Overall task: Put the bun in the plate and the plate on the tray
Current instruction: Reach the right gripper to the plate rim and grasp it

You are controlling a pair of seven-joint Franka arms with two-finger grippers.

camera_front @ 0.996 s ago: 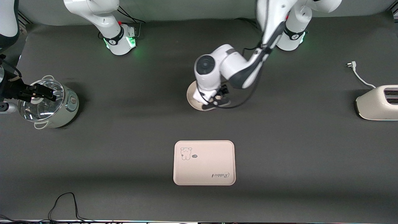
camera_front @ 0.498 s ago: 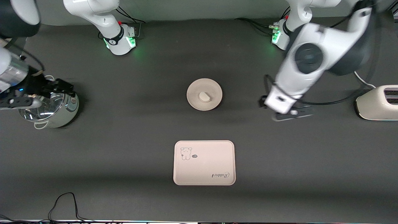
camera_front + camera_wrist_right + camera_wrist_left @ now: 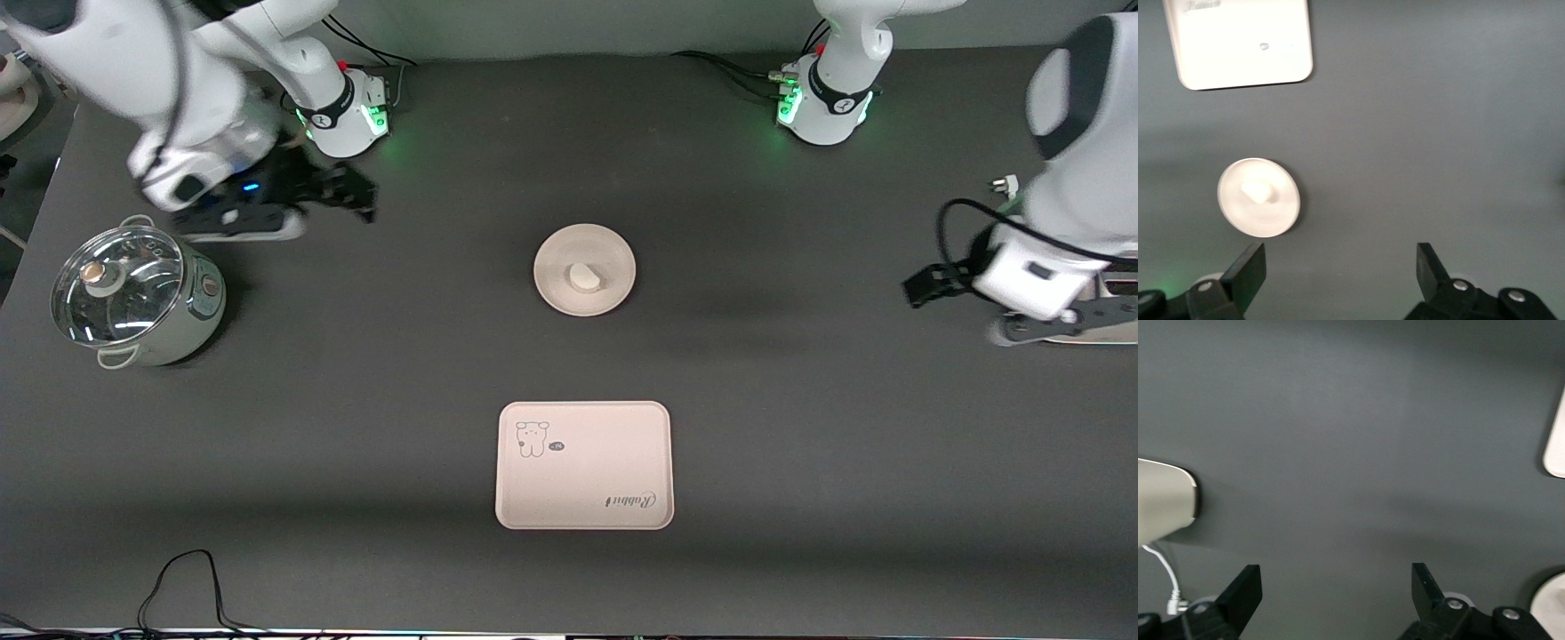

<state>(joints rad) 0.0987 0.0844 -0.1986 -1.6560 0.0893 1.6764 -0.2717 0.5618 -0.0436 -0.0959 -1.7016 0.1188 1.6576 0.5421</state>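
The round cream plate [image 3: 560,253] sits in the middle of the table with the small off-white bun [image 3: 584,277] lying in it. The rectangular tray [image 3: 584,465] with the animal drawing lies nearer the front camera than the plate, apart from it. My left gripper [image 3: 917,289] is open and empty, over the table beside the toaster. My right gripper [image 3: 358,196] is open and empty, over the table near its own base. The right wrist view shows the plate [image 3: 1281,217], the bun [image 3: 1258,191] and the tray [image 3: 1241,40] past the right gripper [image 3: 1339,267]. The left gripper [image 3: 1335,587] is over bare mat.
A pot with a glass lid [image 3: 133,298] stands at the right arm's end of the table. A white toaster [image 3: 1080,307] stands at the left arm's end, with its plug [image 3: 1005,185] and cord; it also shows in the left wrist view [image 3: 1165,503]. A black cable [image 3: 187,578] lies near the front edge.
The left gripper let go of the bun in the plate and swung away to the toaster. The right gripper moved from over the pot toward its base and the table's middle.
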